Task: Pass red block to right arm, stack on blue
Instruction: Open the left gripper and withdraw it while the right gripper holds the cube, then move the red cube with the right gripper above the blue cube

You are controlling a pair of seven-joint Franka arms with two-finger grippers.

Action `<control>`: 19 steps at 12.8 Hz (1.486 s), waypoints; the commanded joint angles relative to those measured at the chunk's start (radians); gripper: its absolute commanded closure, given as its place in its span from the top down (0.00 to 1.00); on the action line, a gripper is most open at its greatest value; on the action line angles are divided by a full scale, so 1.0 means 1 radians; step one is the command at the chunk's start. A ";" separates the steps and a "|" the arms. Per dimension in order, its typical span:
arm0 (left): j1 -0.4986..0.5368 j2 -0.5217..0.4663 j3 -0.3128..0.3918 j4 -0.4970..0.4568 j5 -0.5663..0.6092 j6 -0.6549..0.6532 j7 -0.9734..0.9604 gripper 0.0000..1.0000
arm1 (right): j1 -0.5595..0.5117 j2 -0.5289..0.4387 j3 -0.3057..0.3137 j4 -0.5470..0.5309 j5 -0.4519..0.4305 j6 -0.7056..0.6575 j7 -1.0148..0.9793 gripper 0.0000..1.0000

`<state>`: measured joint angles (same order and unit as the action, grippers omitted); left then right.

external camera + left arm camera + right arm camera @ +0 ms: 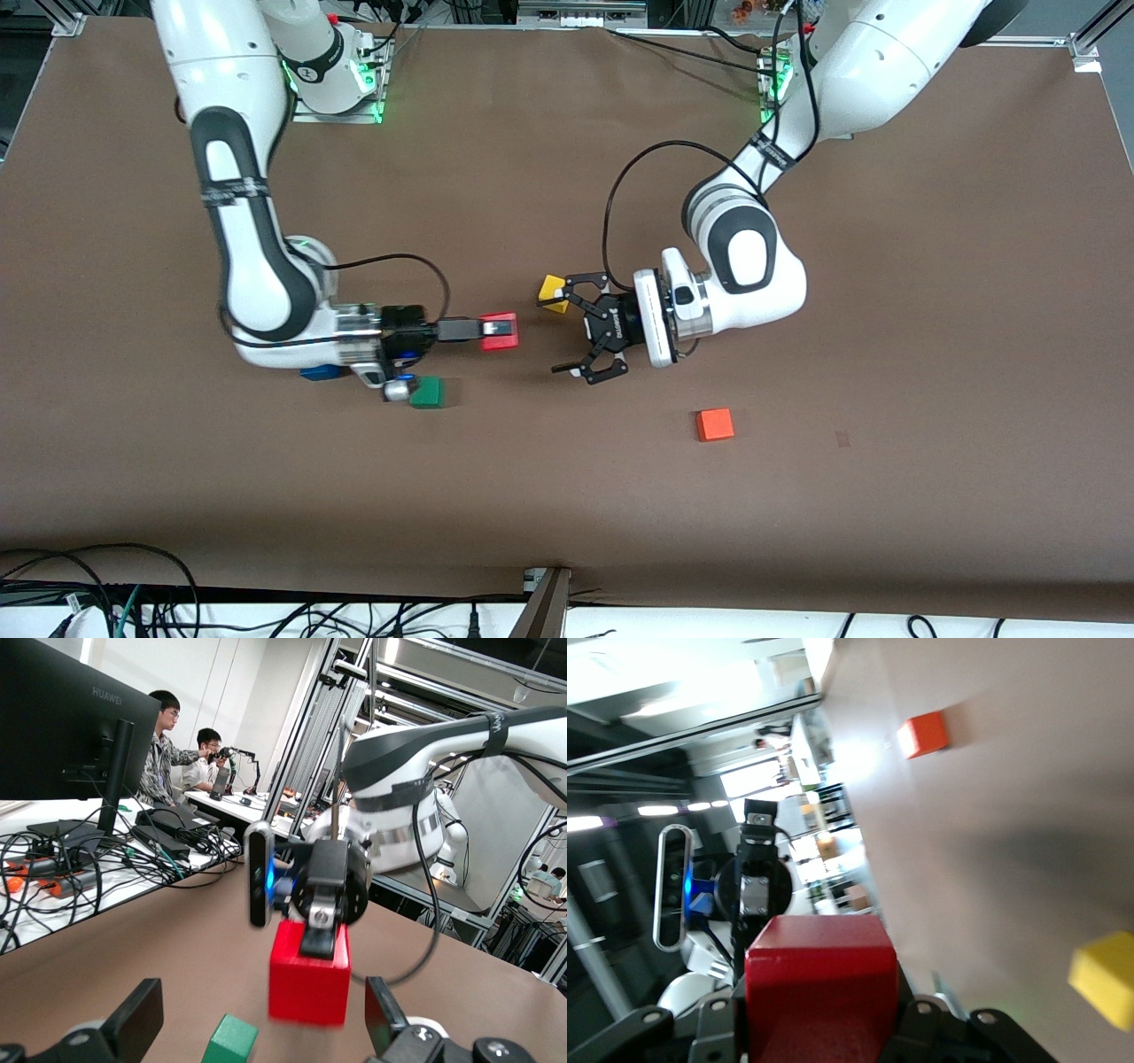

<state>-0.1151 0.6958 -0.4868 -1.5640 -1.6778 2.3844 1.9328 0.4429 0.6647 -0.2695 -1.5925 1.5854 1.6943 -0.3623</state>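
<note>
The red block (499,332) hangs above the table in my right gripper (496,330), which is shut on it with slim black fingers. In the right wrist view the red block (819,979) fills the space between those fingers. My left gripper (564,325) stands open a short way from the block, its fingertips apart from it. In the left wrist view the red block (310,983) sits between and ahead of my open left fingers (135,1020). The blue block (319,372) lies on the table, mostly hidden under the right arm's wrist.
A green block (428,392) lies beside the right wrist, close to the blue one. A yellow block (553,293) sits by the left gripper's upper finger. An orange-red block (714,424) lies nearer the front camera, toward the left arm's end.
</note>
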 commanded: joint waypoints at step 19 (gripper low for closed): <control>0.482 -0.347 -0.001 0.110 1.600 -1.061 -1.078 1.00 | 0.077 -0.155 -0.223 -0.059 -1.369 0.289 0.095 0.01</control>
<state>0.3735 0.3996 -0.4844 -1.4397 -0.1947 1.3436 0.9331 0.4987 0.5247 -0.4863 -1.5884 0.2360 1.9103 -0.2792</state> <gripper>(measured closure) 0.000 0.445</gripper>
